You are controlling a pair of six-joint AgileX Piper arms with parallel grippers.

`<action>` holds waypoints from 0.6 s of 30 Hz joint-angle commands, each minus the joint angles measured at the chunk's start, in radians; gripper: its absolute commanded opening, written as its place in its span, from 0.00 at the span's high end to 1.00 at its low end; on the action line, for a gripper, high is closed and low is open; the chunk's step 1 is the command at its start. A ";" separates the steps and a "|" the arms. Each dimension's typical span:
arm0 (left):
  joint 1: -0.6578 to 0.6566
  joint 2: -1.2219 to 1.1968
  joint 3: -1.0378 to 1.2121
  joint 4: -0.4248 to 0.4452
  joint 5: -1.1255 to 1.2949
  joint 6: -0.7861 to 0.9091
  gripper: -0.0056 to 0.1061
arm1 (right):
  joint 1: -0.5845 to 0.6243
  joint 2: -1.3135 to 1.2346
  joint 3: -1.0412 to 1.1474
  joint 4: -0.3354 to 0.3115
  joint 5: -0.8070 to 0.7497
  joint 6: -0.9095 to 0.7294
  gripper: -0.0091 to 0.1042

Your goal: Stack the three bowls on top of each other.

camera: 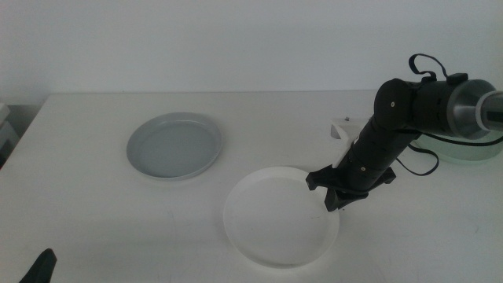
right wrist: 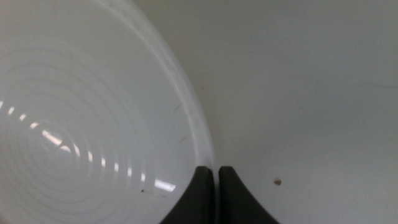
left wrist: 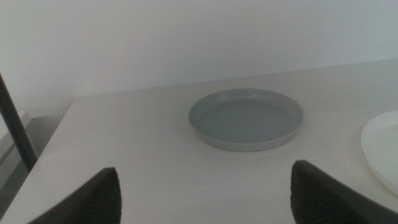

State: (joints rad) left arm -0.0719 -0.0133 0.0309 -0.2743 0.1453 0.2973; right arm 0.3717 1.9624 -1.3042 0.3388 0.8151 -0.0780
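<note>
Grey-blue bowl (camera: 174, 146) left of white bowl (camera: 280, 215)

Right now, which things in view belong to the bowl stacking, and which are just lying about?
Job:
- white bowl, its rim pinched by the right gripper
- grey-blue bowl, alone on the table
- green bowl, mostly hidden behind the right arm
- left gripper, waiting at the near edge, jaws open

Lying about:
- nothing

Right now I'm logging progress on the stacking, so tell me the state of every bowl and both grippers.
white bowl: flat on the table, rim pinched by the right gripper.
grey-blue bowl: upright on the table, empty, alone, unstacked.
mint green bowl: at the far right, mostly hidden behind the right arm.
right gripper: shut on the white bowl's rim.
left gripper: open, waiting, holding nothing.
</note>
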 commanded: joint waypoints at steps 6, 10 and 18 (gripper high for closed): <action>0.002 -0.014 -0.005 -0.006 -0.072 -0.007 0.01 | 0.001 -0.046 -0.032 -0.046 -0.029 -0.011 0.87; 0.002 -0.014 -0.005 -0.006 -0.072 -0.007 0.01 | 0.001 -0.046 -0.032 -0.047 -0.030 -0.014 0.73; 0.002 -0.014 -0.005 -0.006 -0.072 -0.008 0.01 | -0.001 -0.133 -0.072 -0.090 -0.021 -0.004 0.45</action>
State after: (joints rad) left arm -0.0719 -0.0133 0.0309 -0.2743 0.1453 0.2973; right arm 0.3717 1.9302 -1.3302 0.2722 0.8022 -0.0824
